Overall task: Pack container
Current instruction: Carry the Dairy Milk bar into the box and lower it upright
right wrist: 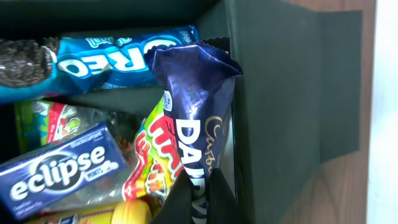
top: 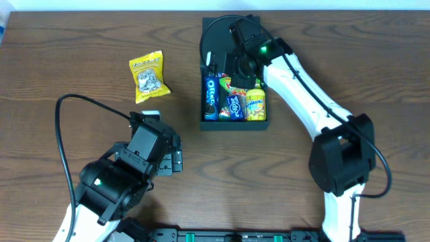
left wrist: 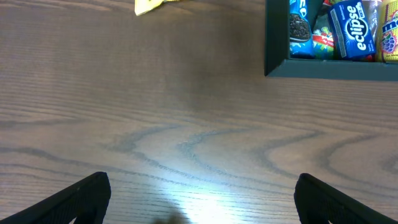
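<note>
The dark container (top: 235,125) stands open at the table's back centre, its flap lid (top: 216,33) laid back. Inside lie an Oreo pack (top: 210,95), a blue Eclipse pack (top: 233,105), a yellow packet (top: 256,104) and a red gummy bag (right wrist: 149,149). My right gripper (right wrist: 202,202) is shut on a purple Dairy Milk bar (right wrist: 193,93), holding it inside the container by the far wall. My left gripper (left wrist: 199,199) is open and empty over bare table, left of the container (left wrist: 329,67). A yellow snack packet (top: 148,76) lies on the table to the left.
The right arm (top: 302,87) reaches across the container from the right. The left arm's black cable (top: 64,134) loops over the table at front left. A white edge (right wrist: 385,112) borders the table beyond the lid.
</note>
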### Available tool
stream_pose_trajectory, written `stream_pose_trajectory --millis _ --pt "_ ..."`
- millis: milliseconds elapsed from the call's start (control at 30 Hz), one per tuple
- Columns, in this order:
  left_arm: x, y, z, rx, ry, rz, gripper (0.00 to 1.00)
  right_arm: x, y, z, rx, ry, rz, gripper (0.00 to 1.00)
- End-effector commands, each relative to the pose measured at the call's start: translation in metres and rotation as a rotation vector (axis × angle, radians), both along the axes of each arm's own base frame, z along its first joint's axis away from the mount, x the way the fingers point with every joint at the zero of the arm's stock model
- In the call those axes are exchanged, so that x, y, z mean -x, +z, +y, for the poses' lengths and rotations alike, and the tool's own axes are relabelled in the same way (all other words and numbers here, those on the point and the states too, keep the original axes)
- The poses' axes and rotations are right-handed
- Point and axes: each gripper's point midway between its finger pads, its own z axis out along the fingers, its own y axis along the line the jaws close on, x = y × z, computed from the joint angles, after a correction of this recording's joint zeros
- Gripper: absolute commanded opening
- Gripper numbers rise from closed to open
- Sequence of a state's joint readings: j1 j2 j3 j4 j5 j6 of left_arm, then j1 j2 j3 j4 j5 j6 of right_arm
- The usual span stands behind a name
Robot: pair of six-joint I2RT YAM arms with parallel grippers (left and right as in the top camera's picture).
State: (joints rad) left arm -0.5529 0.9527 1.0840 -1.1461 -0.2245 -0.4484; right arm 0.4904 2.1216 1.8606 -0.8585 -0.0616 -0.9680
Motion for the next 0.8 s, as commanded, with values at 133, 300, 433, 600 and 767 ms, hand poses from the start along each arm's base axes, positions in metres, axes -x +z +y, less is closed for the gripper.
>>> stream_pose_trajectory --millis 133,300,433,600,767 --pt "-0.001 0.0 0.004 -0.011 0.018 -0.007 0.95 -0.006 -0.017 0.012 -0.024 0.002 0.014 0.01" --pt "-0.001 0.0 0.004 -0.011 0.018 -0.007 0.95 -0.009 -0.026 0.014 -0.022 0.002 0.016 0.01" --pt "-0.001 0.0 0.004 -0.011 0.018 -0.007 0.95 -0.007 -0.03 0.013 -0.015 0.002 0.028 0.01" --pt "-0.001 0.0 0.004 -0.011 0.018 -0.007 0.95 -0.003 -0.034 0.011 -0.002 0.001 0.051 0.01" --pt "-0.001 0.0 0.004 -0.011 0.018 -0.007 0.95 -0.001 -0.036 0.009 0.003 0.0 0.061 0.01"
